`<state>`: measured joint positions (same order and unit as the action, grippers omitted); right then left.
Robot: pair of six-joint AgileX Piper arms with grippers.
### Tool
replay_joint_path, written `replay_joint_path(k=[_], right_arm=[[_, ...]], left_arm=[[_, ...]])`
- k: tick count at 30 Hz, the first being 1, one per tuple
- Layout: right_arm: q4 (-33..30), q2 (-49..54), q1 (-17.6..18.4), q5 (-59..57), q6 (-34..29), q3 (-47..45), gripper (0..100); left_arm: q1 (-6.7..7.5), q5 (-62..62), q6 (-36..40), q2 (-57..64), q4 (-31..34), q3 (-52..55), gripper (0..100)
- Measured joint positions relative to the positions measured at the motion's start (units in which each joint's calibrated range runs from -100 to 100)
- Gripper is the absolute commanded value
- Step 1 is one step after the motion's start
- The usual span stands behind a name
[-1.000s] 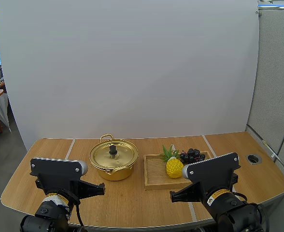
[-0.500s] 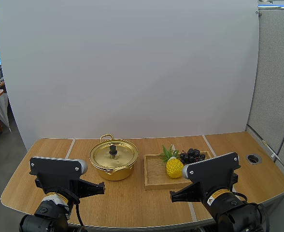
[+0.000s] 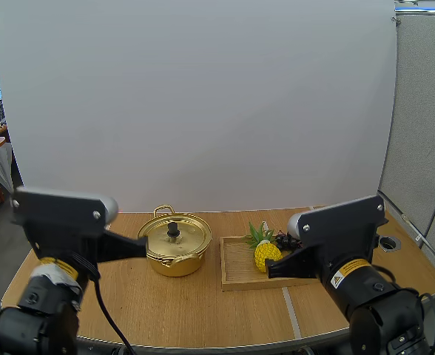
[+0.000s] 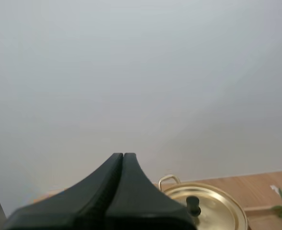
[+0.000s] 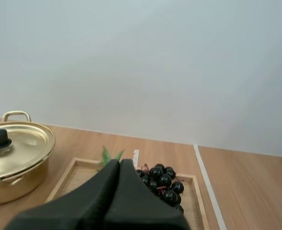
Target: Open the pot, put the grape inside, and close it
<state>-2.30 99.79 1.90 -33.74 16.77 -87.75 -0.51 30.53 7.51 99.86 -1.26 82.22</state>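
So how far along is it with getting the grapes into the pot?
Nothing is done yet: the lid sits on the gold pot, and the bunch of grapes lies on the wooden tray by the pineapple. In hand: the left gripper and right gripper, both shut and empty, hang short of them. Left: lift the lid, move the grapes in, close.

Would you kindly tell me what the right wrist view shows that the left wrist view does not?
The right wrist view brings in the grapes, lying in the wooden tray just past the shut right tool. The left wrist view brings in the shut left tool instead, its fingers together as one wedge. Both share the gold pot with its lid on.
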Motion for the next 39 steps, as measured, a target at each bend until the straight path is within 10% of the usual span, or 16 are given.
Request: replay_joint_path(k=[20, 27, 39], right_arm=[[-0.06, 0.21, 0.0, -14.48, 0.0, 24.62, 0], [-0.06, -0.31, 0.0, -38.69, 0.0, 36.04, 0], [-0.13, -19.57, 0.0, -50.73, 0.0, 40.18, 0]], left_arm=[[0.0, 25.6, -0.71, 0.14, 0.12, -27.4, 0], [0.0, 43.11, -2.63, -0.94, -0.45, -33.5, 0], [0.0, 47.09, -7.35, -26.79, -5.91, -33.73, 0]])
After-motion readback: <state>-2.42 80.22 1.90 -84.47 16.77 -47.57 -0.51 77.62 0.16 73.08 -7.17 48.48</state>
